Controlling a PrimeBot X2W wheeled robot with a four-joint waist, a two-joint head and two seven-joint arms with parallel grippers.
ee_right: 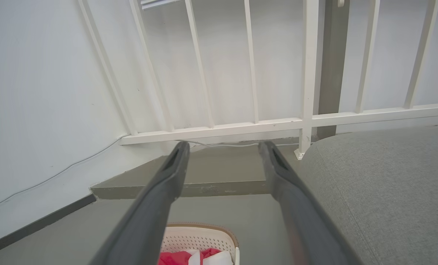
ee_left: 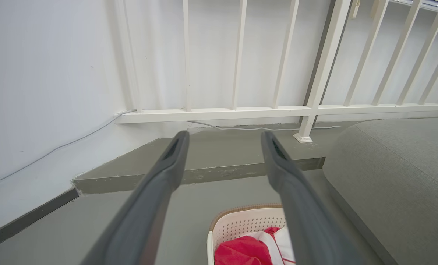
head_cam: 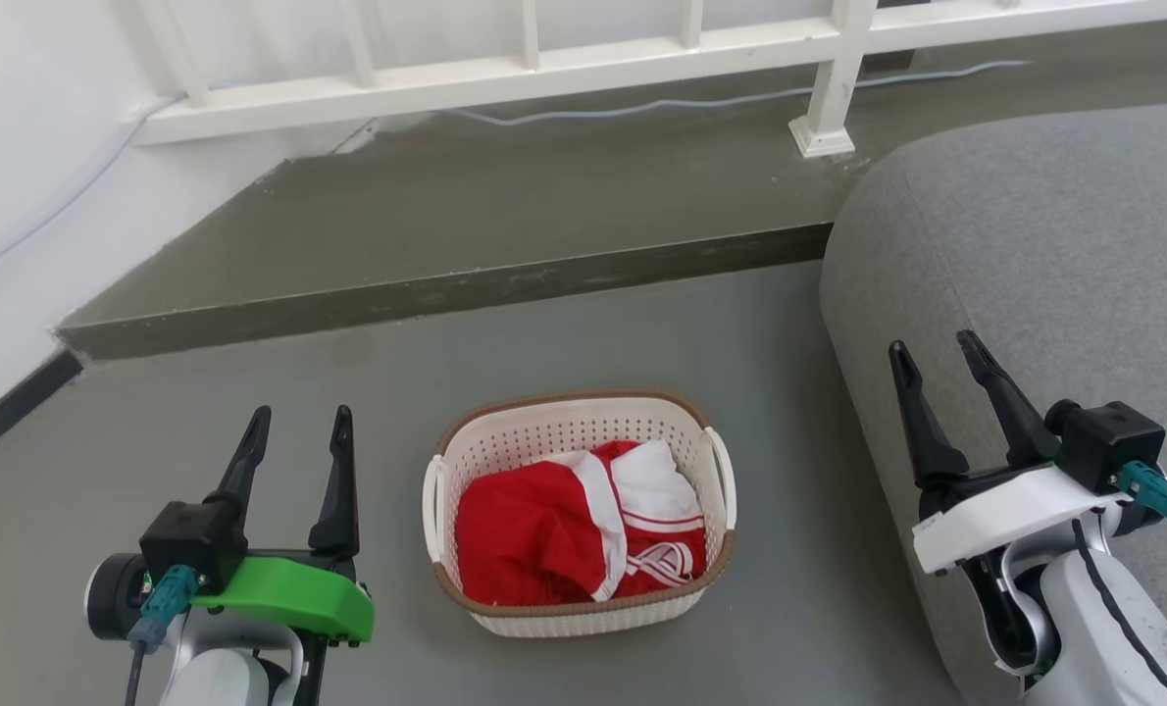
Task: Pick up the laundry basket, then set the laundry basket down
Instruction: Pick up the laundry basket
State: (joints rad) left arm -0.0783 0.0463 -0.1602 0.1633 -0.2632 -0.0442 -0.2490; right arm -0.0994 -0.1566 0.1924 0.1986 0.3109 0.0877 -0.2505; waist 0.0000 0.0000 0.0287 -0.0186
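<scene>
Cream laundry basket [head_cam: 564, 436] between left gripper [head_cam: 301, 417] and right gripper [head_cam: 932, 343], both spread, holding nothing; one-handle lift could spill clothes [head_cam: 534, 534].

We see a grey floor [head_cam: 348, 392] that meets a raised step [head_cam: 446, 216] of the same dull grey, its front edge scuffed. On the step stands a white railing [head_cam: 544, 69] with thin upright bars, one thicker post [head_cam: 829, 98] planted on a square foot. A pale cable [head_cam: 642, 106] runs along the step under the rail and onto the white wall [head_cam: 15, 147] at our left, where a dark baseboard [head_cam: 10, 407] lines the floor. At our right a grey fabric sofa [head_cam: 1035, 226] bulges with a rounded edge. A crumpled red garment [head_cam: 525, 534] shows white bands.
</scene>
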